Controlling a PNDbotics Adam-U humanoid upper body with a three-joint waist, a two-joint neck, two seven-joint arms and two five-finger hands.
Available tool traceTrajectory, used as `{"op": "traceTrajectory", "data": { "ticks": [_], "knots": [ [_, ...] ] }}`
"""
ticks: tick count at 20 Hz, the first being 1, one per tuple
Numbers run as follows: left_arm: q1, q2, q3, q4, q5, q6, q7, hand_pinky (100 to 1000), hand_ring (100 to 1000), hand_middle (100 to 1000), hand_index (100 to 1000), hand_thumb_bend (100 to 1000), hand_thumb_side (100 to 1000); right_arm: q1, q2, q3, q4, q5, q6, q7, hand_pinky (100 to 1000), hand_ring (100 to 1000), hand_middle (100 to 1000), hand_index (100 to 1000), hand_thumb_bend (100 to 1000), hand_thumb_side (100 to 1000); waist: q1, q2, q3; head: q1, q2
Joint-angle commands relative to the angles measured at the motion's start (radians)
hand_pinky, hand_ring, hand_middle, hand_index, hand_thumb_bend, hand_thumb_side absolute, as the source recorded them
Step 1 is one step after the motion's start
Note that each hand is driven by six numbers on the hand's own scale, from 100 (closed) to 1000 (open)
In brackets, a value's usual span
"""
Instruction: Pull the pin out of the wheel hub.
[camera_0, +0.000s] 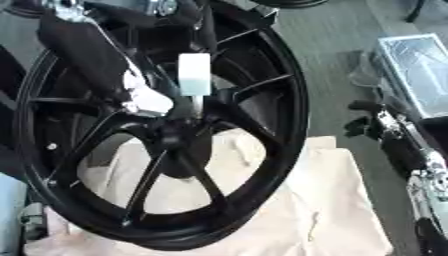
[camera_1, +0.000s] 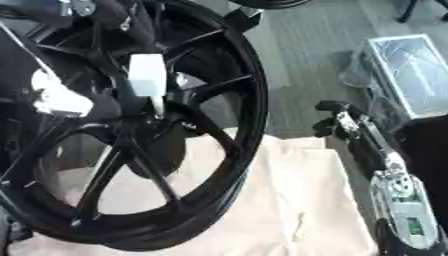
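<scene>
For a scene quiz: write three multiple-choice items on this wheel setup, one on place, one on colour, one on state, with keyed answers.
1. Where is the white pin?
A. at the hub, handle above it
B. on the floor
C. in the right hand

2. What colour is the wheel?
A. silver
B. black
C. red

3. What is the right hand doing?
A. gripping the rim
B. holding the pin
C. hanging clear of the wheel, touching nothing

Answers: 1 A, its stem runs down to the hub; 2 B, rim and spokes are black; 3 C, bare floor separates it from the wheel.
</scene>
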Motion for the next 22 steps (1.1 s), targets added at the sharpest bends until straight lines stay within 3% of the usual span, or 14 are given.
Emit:
{"op": "traceTrajectory", "data": {
  "ticks": [1, 10, 16, 22],
  "knots": [
    [-0.016, 0.001, 0.004, 0.028, -0.025, -0.018, 0.001, 964, 911, 839, 864, 381, 750, -0.002, -0.006, -0.009, -0.008, 0.005, 0.001, 0.001, 603, 615, 764, 778, 100, 745, 0.000, -0.013, -0.002, 0.006, -0.006],
    [-0.002, 0.002, 0.000, 0.056, -0.027, -0.021, 0.001, 967, 904, 829, 852, 344, 793, -0.003, -0.005, -0.009, -0.004, 0.007, 0.003, 0.005, 603, 616, 764, 778, 100, 750, 0.002, -0.015, -0.004, 0.001, -0.002],
    [0.006, 0.004, 0.018, 0.059, -0.016, 0.023, 0.001, 964, 897, 823, 888, 305, 794, -0.003, -0.004, -0.010, 0.000, 0.013, 0.005, 0.008, 604, 616, 764, 778, 100, 757, 0.002, -0.014, -0.004, 0.000, 0.001],
    [0.011, 0.003, 0.039, 0.055, 0.005, 0.082, 0.001, 970, 902, 828, 942, 307, 865, -0.005, 0.000, -0.010, 0.002, 0.020, 0.006, 0.010, 604, 616, 764, 778, 100, 769, 0.001, -0.010, -0.004, -0.003, 0.003]
  ]
}}
